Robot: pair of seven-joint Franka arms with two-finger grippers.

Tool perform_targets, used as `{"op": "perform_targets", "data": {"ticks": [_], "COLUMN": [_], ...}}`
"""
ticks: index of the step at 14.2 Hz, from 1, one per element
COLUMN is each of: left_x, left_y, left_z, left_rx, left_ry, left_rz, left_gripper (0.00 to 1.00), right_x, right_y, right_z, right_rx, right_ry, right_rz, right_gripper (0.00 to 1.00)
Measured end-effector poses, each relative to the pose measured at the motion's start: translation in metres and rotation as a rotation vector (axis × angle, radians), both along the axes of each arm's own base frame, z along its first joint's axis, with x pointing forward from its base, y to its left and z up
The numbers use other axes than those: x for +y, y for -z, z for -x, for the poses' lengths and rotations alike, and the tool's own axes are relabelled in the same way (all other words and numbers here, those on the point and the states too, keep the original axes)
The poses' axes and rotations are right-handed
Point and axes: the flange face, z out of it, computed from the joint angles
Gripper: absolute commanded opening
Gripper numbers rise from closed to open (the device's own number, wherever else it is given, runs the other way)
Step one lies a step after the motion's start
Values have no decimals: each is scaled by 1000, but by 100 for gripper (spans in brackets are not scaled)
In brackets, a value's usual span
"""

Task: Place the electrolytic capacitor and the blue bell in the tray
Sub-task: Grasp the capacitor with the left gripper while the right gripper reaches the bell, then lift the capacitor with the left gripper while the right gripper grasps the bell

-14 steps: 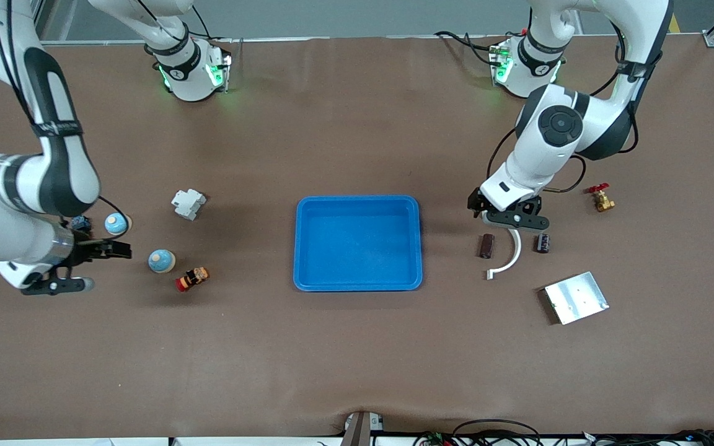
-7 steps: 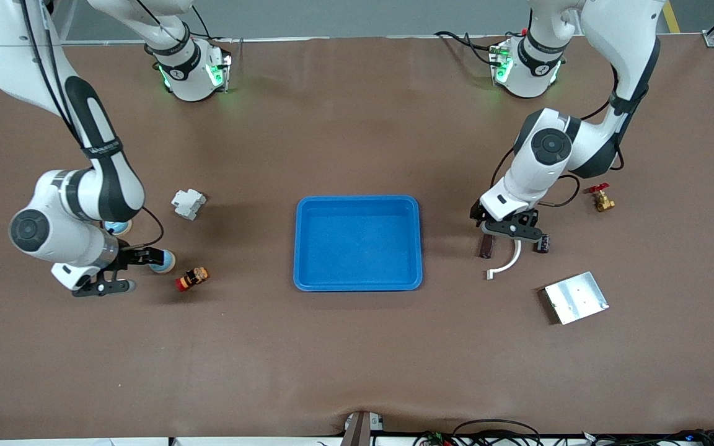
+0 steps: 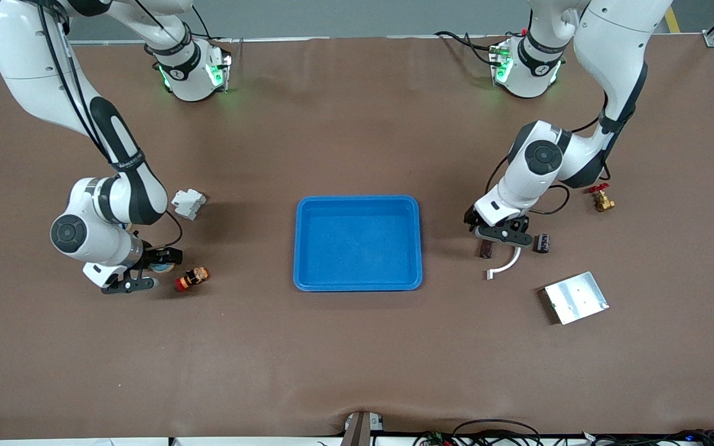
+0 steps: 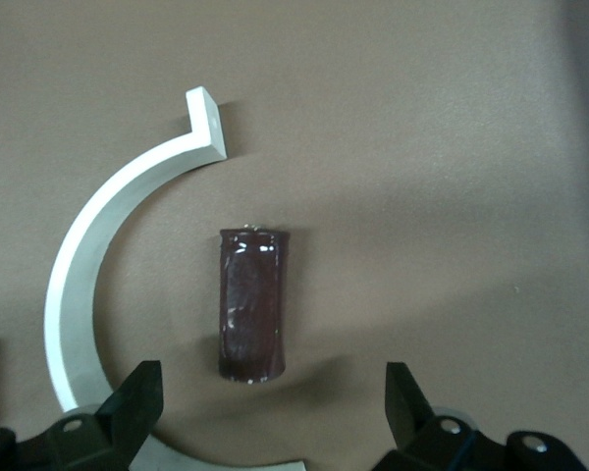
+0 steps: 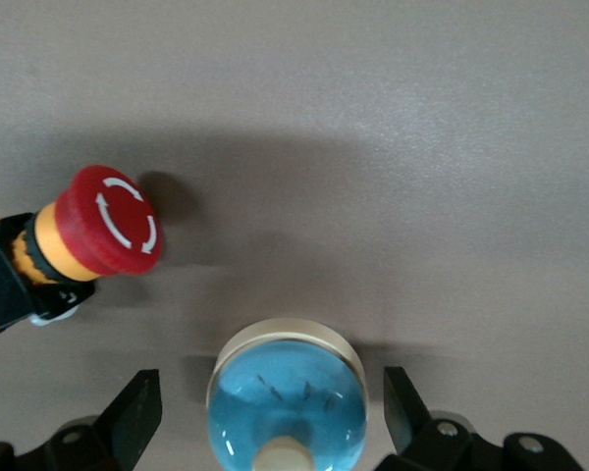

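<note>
Under the left gripper (image 4: 270,412), spread wide, lies the capacitor (image 4: 253,303), near the tray (image 3: 358,204) toward the left arm's end: probably light, rigid and slick, so grip its round sides mid-body. Beside it curves a white bracket (image 4: 88,275). The right gripper (image 5: 270,417), also spread, straddles the bell (image 5: 287,404), whose smooth dome likely slips; a red button (image 5: 103,222) lies near.

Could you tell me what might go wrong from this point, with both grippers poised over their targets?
1. The open left gripper straddles the dark brown cylindrical capacitor, but the white curved plastic bracket lies right beside it; a finger could land on it.
2. The open right gripper is over the blue domed bell; its rounded top might slip out as the fingers close.
3. The red-capped emergency stop button lies beside the bell and could be nudged.
</note>
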Motion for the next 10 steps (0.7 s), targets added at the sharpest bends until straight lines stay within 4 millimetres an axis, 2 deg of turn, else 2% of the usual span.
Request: {"op": "perform_targets", "data": {"ticks": [4,7,8,9,10], "left_x": [-2,0,2,5,7], "left_y": [5,9,10,11,13], "left_z": [-7,-14,-17,-20,-21], "left_rx": [-5,-14,-17,-17,-17], "left_ry": [11,35,38,36,35], "left_rz": [0,-14,-17,-19,-19], "left_gripper": [100,100,94,62,42], "right_x": [-2,-2,-3,-3,-3], "right_y": [0,0,-1,-2,-5], "right_z": [0,0,0,-1,-2], "right_rx": [-1,-1,-1,-3,-6], "right_ry": [6,8,9,11,11], "right_rz": [-1,-2,-2,-2,-2], "right_gripper": [100,66,55,45,38]}}
